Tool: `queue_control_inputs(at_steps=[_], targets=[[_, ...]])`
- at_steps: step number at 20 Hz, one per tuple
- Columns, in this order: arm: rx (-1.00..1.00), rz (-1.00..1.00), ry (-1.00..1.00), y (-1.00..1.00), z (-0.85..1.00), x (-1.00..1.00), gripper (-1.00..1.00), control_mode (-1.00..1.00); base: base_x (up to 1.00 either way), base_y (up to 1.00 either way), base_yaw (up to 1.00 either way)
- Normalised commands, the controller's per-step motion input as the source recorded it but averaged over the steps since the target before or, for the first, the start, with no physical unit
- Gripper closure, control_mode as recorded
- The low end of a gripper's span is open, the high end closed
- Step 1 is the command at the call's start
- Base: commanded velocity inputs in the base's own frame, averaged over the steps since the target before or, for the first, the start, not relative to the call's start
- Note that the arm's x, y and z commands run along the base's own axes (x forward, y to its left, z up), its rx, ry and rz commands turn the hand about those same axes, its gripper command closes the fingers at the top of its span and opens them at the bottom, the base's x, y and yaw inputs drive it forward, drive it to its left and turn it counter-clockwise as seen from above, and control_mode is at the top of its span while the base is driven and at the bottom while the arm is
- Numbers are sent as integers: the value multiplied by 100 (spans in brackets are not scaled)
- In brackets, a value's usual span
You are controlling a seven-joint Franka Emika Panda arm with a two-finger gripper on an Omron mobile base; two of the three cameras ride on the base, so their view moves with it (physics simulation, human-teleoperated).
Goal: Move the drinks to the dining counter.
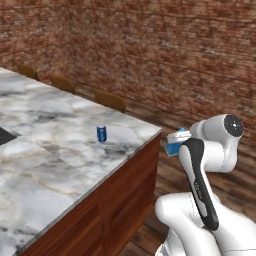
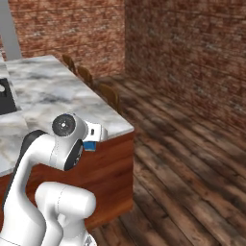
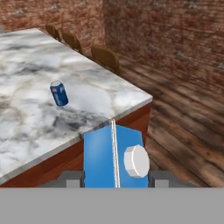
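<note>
**Hand view to base views: carton held off the counter's corner**

Hand view: the gripper (image 3: pixel 116 178) is clamped on a blue carton (image 3: pixel 105 159) with flat faces, a pale seam up its middle and a round white cap. It hangs over the wooden floor (image 3: pixel 183 127), just off the corner of the counter (image 3: pixel 100 98). That counter has a glossy grey-white veined marble top on a reddish-brown wood base. A small blue-and-white can (image 3: pixel 59 93) stands upright on the marble, well apart from the carton. Curved wooden chair backs (image 3: pixel 106 57) line the far edge, against a rough brick wall (image 3: pixel 175 39).

Left base view: the can (image 1: pixel 101 133) stands near the counter's (image 1: pixel 60 165) corner. The carton (image 1: pixel 175 142) shows beside the white arm, off the marble's edge.

Right base view: a blue sliver of the carton (image 2: pixel 90 145) peeks under the wrist, in front of the counter's (image 2: pixel 57 91) corner. A black inset sink (image 2: pixel 6 98) sits at the left edge.
</note>
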Motion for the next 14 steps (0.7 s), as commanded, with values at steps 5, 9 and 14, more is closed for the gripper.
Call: queue_control_inputs(at_steps=[5,9,14], targets=[[0,0,0,0,0,0,100,100,56,0,23],[0,0,0,0,0,0,100,100,56,0,23],[0,0,0,0,0,0,100,100,51,0,23]])
